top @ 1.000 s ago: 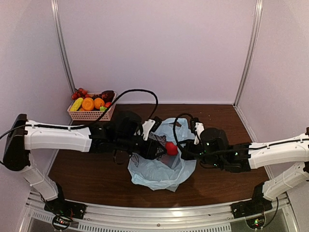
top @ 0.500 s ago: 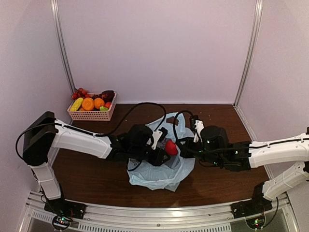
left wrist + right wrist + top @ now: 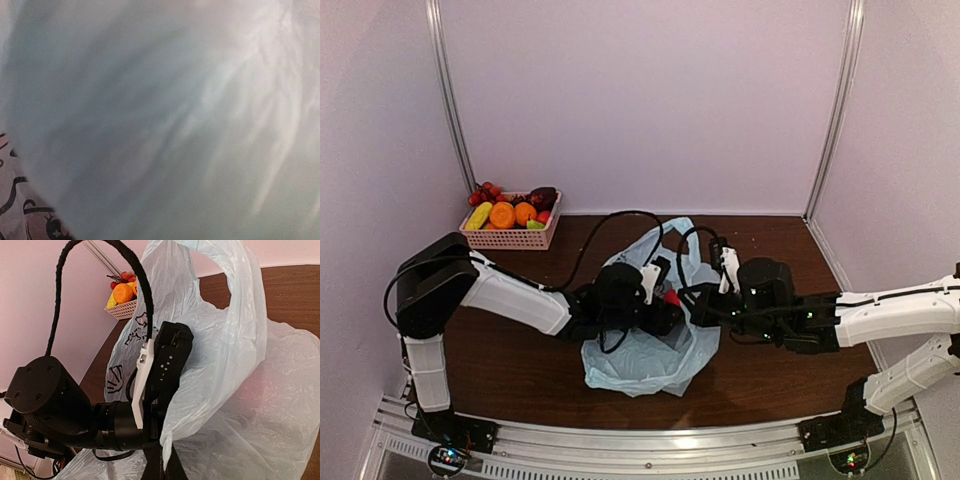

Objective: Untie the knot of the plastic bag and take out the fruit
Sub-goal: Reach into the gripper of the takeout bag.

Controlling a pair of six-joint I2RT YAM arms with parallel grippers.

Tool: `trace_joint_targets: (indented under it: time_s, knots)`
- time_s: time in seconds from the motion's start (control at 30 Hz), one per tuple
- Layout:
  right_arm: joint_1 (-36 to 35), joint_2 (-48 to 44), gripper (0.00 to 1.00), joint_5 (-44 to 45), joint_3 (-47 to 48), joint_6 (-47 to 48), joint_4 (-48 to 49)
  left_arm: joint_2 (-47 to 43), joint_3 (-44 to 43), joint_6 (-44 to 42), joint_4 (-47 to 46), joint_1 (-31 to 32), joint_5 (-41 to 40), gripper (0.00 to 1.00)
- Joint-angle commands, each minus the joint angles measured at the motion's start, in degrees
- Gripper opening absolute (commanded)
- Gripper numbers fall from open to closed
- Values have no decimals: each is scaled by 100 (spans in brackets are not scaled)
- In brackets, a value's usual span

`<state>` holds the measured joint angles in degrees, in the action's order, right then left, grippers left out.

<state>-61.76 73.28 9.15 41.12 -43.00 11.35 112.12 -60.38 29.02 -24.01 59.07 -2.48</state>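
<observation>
The light blue plastic bag lies mid-table, one handle loop standing up; the knot does not show. My left gripper is pushed into the bag's mouth and its fingers are hidden by plastic. A small patch of red fruit shows at its tip. The left wrist view is filled by the bag's plastic, with black print at lower left. My right gripper is shut, pinching the bag's rim beside the left wrist. From above, the right gripper sits at the bag's right side.
A pink lattice basket holding several fruits stands in the far left corner against the wall, also seen as the basket in the right wrist view. A black cable arches over the left arm. Side walls close in the table.
The left arm has pushed rightward and deeper into the bag, and the red fruit is now mostly covered. The bag's handle loop stands taller. The right arm has hardly moved.
</observation>
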Motion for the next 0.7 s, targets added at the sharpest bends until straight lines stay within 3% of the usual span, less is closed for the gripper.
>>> trace_joint_targets:
  time_s: [0.0,0.13,0.37,0.53,0.67]
  knots:
    - [-21,53,0,-133,156,19,125,232,-229,-234,-564,-35,-240,70]
    - [-21,96,0,-206,177,29,159,412,-451,-343,-358,-72,-566,76]
    - [-21,146,0,-258,203,56,178,781,-897,-360,-20,-191,-650,78]
    - [-25,176,0,-262,198,47,206,980,-1084,-361,53,-186,-635,75]
    - [-21,181,0,-265,194,29,211,1173,-1248,-442,105,-193,-575,64]
